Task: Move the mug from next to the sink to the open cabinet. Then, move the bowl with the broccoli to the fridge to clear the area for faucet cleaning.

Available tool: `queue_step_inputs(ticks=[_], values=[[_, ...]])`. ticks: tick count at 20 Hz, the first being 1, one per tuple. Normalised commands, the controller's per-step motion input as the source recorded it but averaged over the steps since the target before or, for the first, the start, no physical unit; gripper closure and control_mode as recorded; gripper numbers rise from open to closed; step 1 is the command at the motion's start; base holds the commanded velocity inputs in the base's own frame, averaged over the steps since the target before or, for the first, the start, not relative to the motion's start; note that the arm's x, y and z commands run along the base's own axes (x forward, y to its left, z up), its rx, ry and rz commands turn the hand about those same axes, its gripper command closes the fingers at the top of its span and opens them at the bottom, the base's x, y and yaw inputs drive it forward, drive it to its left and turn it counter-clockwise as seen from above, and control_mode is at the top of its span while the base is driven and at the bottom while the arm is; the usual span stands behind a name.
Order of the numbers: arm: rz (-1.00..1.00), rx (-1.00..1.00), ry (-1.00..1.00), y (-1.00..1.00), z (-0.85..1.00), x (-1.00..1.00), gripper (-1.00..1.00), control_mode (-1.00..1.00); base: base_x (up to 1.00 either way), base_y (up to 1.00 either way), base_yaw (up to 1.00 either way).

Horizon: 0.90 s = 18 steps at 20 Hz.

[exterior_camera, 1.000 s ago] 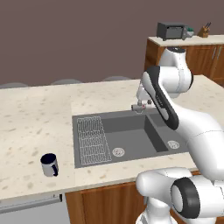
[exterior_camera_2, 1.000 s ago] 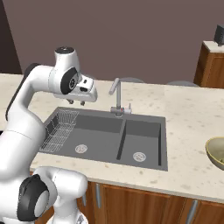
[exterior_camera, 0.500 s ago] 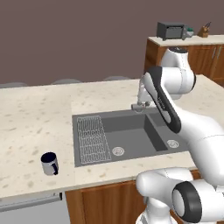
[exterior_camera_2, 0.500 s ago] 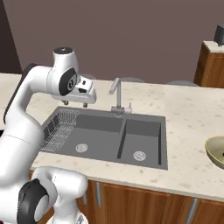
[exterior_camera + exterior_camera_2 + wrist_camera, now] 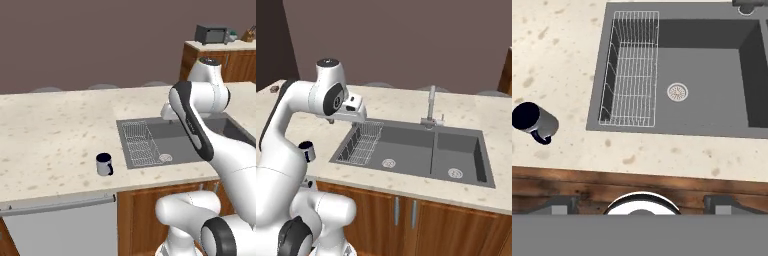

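Observation:
The white mug with a dark navy inside (image 5: 104, 164) stands upright on the speckled counter, left of the sink (image 5: 170, 142). In the hand view the mug (image 5: 534, 120) is at the left, its handle toward the counter's front edge. It also peeks out behind the arm, mug (image 5: 306, 150). My gripper (image 5: 641, 204) hangs high over the counter's front edge by the sink's (image 5: 682, 75) left basin. It is open and empty, with its fingertips (image 5: 559, 204) wide apart. The faucet (image 5: 431, 105) rises behind the sink (image 5: 416, 150). The bowl, the fridge and the open cabinet are out of view.
A wire rack (image 5: 141, 142) lies in the sink's left basin. A dishwasher front (image 5: 60, 225) sits under the counter below the mug. A toaster oven (image 5: 212, 34) and a knife block (image 5: 247, 35) stand on a wooden cabinet at the back right.
Both base views have shifted, so the camera moved left along the counter. The mug and sink now sit further right in the left base view, and the bowl has left the right one.

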Motion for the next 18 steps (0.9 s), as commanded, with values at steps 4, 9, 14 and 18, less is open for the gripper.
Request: queue_step_inputs(ticks=[4,9,14,18], values=[[0.00,0.00,0.00,0.00,0.00,0.00,-1.00,1.00,0.00,0.71,0.13],[0.00,0.00,0.00,0.00,0.00,0.00,-1.00,1.00,-0.01,0.34,0.08],[0.00,0.00,0.00,0.00,0.00,0.00,-1.00,1.00,0.00,0.48,0.10],[0.00,0.00,0.00,0.00,0.00,0.00,-1.00,1.00,0.00,0.37,0.17]])
